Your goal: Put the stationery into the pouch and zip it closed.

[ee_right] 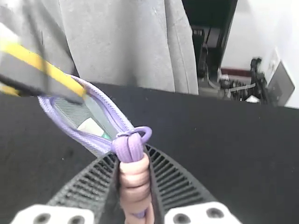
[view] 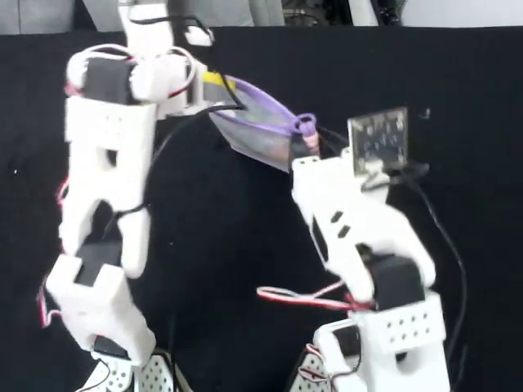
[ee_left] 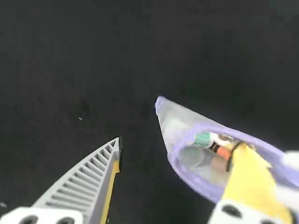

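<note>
Item: pouch (view: 260, 129), translucent with a lilac zip rim, held clear of the black table (view: 474, 90) and held by the right arm alone, its mouth gaping. Contents: stationery (ee_left: 212, 140), small pieces in green, white and orange, lying inside the pouch. Holder at one end: right gripper (ee_right: 132, 161), pincer pressed together on the zipper pull (ee_right: 131, 144), a lilac loop over a pinkish tab. This hold looks meant for drawing the slider along the rim. At the opposite end: left gripper (ee_left: 180, 144), pincer spread wide. Its yellow-padded finger (ee_left: 247, 177) lies at the rim, seemingly reaching into the mouth, and its ribbed grey finger (ee_left: 88, 186) is well apart over bare cloth. It pinches nothing and anchors nothing; the right gripper alone holds the pouch. Status: filling appears done; zip not yet closed.
</note>
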